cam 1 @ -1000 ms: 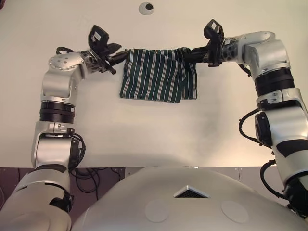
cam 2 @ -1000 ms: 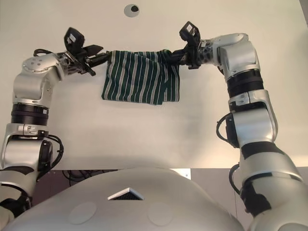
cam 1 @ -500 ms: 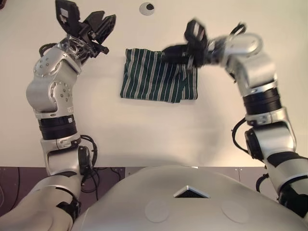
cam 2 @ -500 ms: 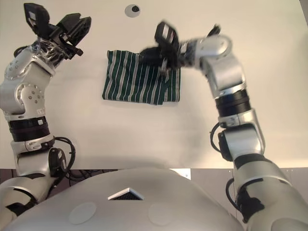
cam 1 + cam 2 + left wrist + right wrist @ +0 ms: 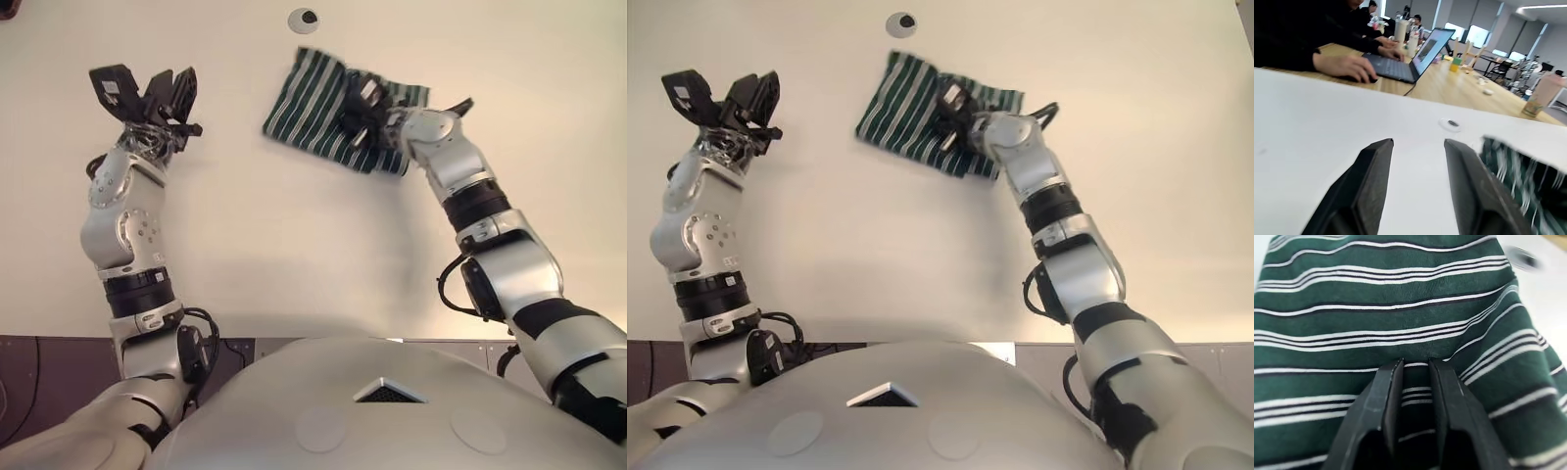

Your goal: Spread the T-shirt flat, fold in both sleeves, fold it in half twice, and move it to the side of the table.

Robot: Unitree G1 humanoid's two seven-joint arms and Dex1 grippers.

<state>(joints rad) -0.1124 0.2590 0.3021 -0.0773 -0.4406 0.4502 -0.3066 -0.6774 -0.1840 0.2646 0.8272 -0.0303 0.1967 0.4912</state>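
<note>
Across the white table (image 5: 294,255), the folded green-striped T-shirt (image 5: 306,90) lies skewed on the far half, one corner pointing toward the cable grommet (image 5: 308,17) just beyond it. The right gripper (image 5: 355,113) is planted on the middle of the bundle.

Here's the worry: it looks like the last step, moving the folded shirt to the side. With only one contact point near the centre, the cloth could pivot around it. The top layers could also slide over the lower ones, and the folds would open or bunch. The far corner might also snag on that grommet.

Now the pincers. From the right wrist, the right gripper (image 5: 1415,363) has its fingers almost together with only a thin slit between them. The tips are buried in the stripes, apparently nipping a small ridge of fabric. The left gripper (image 5: 174,86) hangs lifted off to the left, well apart from the shirt. Its fingers (image 5: 1371,161) are spread wide and hold nothing.
</note>
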